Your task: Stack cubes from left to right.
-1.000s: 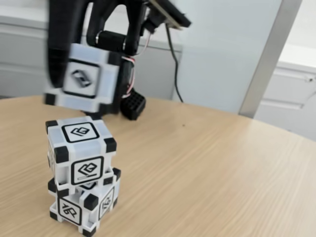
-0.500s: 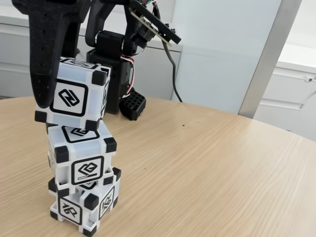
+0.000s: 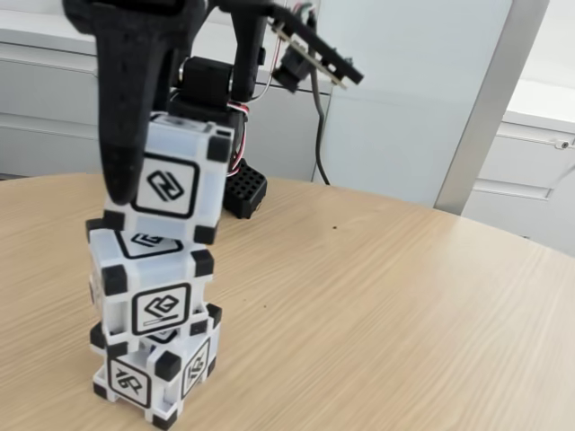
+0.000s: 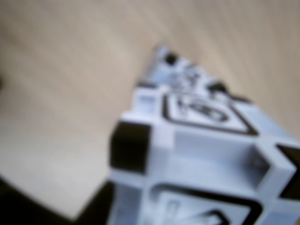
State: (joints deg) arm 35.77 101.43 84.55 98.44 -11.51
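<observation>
Wooden table (image 3: 404,305) holds two cubes, the middle cube (image 3: 148,283) sitting on the bottom cube (image 3: 153,373). Just above them the black gripper (image 3: 148,171) pinches the top cube (image 3: 171,184), tilted, its lower edge touching the middle one. Up close in the wrist view, this cube (image 4: 201,173) looks blurry.

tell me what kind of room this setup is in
Probably an office or lab: a round light-wood table, a pale partition wall with a grey post, and low white cabinets behind the arm's gripper stacking cubes.
</observation>
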